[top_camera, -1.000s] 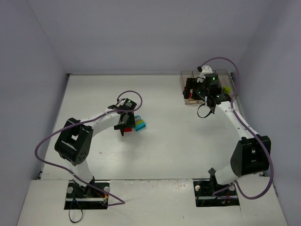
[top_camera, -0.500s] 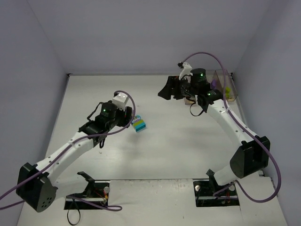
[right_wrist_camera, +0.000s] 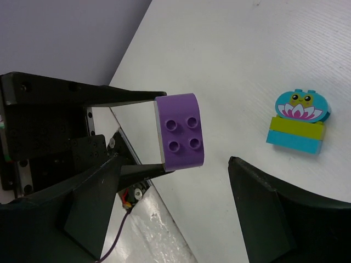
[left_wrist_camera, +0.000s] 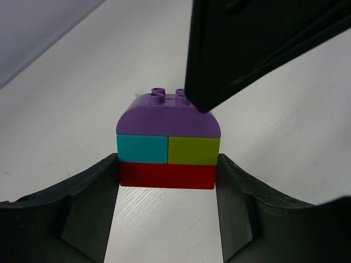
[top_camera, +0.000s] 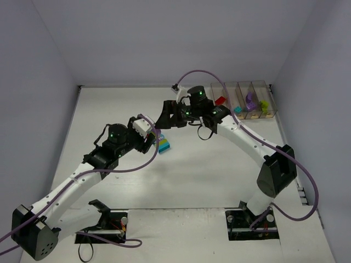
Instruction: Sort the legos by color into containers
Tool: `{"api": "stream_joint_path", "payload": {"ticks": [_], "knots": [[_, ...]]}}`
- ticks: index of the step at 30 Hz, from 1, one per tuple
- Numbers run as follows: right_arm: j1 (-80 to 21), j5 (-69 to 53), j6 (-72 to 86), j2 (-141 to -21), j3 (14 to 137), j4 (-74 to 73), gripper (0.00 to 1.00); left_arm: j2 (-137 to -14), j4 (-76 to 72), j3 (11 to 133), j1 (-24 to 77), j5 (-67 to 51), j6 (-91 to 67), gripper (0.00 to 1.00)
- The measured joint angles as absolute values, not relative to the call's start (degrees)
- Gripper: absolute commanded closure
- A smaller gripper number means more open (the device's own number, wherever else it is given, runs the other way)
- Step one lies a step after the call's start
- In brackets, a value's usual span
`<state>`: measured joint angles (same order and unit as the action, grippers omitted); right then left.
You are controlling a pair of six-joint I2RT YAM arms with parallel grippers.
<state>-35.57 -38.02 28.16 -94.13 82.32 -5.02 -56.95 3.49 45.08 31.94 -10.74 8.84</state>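
Left gripper (left_wrist_camera: 169, 167) clenched on a lego stack (left_wrist_camera: 168, 139), fingers (left_wrist_camera: 88, 208) pressing both ends of its red base. Stack layers: red bottom, teal and lime side by side, purple rounded top with four studs. Can't tell if it sits on the table (top_camera: 219, 164) or is lifted.

Right gripper (right_wrist_camera: 174, 175) released, jaws spread wide, aimed at the studded purple top from just beside it. In the left wrist view one right finger (left_wrist_camera: 263, 44) overlaps the purple top's far right corner; contact can't be told.

Second stack (right_wrist_camera: 298, 121) stands on the table near the held one, apart from both grippers: teal rounded piece with a flower print, then lime, then teal. In the top view it lies just right of the left gripper.

Bins (top_camera: 241, 85) in a row at the far right corner, well apart from both grippers. Contents left to right: red piece (top_camera: 220, 101), teal piece (top_camera: 237, 109), purple piece (top_camera: 250, 101), lime piece (top_camera: 264, 105).
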Motion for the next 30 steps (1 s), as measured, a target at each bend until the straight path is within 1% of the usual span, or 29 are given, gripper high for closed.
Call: {"api": "stream_joint_path", "payload": {"ticks": [3, 6, 12, 13, 15, 16, 17, 19, 20, 21, 22, 23, 27, 30], "knots": [[-36.58, -37.98, 28.73, -95.20, 82.61, -5.02, 0.26, -56.34, 2.92, 45.08, 31.94, -12.25, 9.87, 0.97], [-37.26, -37.87, 28.99, -96.20, 82.72, -5.04, 0.30, -55.92, 2.66, 45.08, 31.94, -13.61, 10.39, 0.97], [-38.02, -37.60, 29.32, -97.54, 82.81, -5.13, 0.49, -55.24, 2.59, 45.08, 31.94, -15.09, 11.07, 0.97], [-38.15, -37.54, 29.39, -97.54, 82.81, -5.13, 0.59, -55.18, 2.59, 45.08, 31.94, -15.22, 11.16, 0.97], [-38.39, -37.85, 29.63, -97.54, 82.98, -4.99, 0.75, -55.18, 2.63, 45.08, 31.94, -15.29, 11.33, 0.97], [-38.52, -37.74, 29.26, -97.54, 83.15, -5.06, 0.88, -55.20, 2.90, 45.04, 31.94, -15.29, 11.40, 0.96], [-38.72, -37.56, 28.93, -97.54, 83.18, -5.04, 0.93, -55.13, 3.07, 44.99, 31.90, -15.59, 11.40, 0.94], [-38.72, -37.43, 28.73, -97.54, 83.26, -5.04, 1.00, -55.07, 3.05, 44.93, 31.88, -15.59, 11.44, 0.74], [-38.72, -37.41, 28.67, -97.54, 83.26, -5.17, 1.00, -55.07, 3.05, 44.91, 31.88, -15.57, 11.46, 0.66], [-38.72, -37.41, 28.69, -97.54, 83.26, -5.17, 1.00, -55.07, 3.07, 44.91, 31.88, -15.57, 11.44, 0.51], [-38.72, -37.39, 28.67, -97.54, 83.26, -5.15, 1.00, -55.09, 3.09, 44.91, 31.88, -15.59, 11.42, 0.43], [-38.72, -37.34, 28.69, -97.54, 83.26, -5.17, 1.00, -55.11, 3.09, 44.91, 31.88, -15.57, 11.40, 0.39], [-38.72, -37.34, 28.75, -97.54, 83.26, -5.19, 1.00, -55.16, 3.01, 44.91, 31.88, -15.20, 11.31, 0.36], [-38.72, -37.34, 28.91, -97.54, 83.26, -5.19, 1.00, -55.37, 2.59, 44.91, 31.88, -15.09, 11.25, 0.31]]}}
